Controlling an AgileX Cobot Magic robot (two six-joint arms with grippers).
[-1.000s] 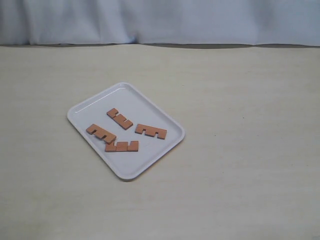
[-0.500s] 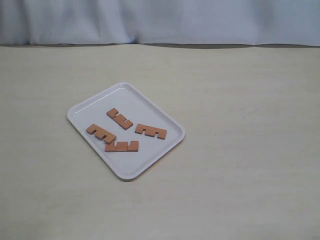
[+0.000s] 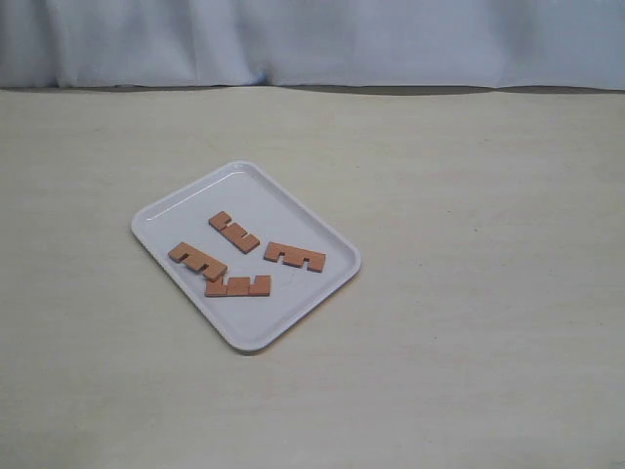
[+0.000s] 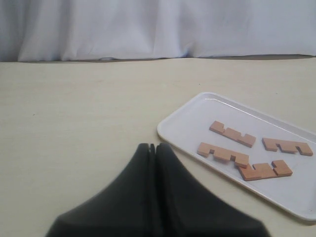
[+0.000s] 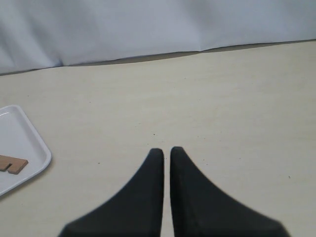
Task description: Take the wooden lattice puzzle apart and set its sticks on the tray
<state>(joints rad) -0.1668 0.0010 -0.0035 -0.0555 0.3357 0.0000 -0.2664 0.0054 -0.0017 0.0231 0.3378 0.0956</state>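
Plainly, all four notched sticks [image 3: 294,257] lie flat on the white tray [image 3: 264,200], left of centre on the pale table [image 3: 469,293]; one lies far, one right, and the left and near ones meet at their ends; the left gripper [image 4: 155,147] hangs over bare table just left of the tray, fingers pressed together, holding nothing; the right gripper [image 5: 167,150] sits to the tray's right, fingers drawn to a thin slit, empty.

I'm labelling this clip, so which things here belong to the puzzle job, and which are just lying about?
Job: the white tray; the four notched sticks lying on it.
Just there: the table; the white curtain behind.
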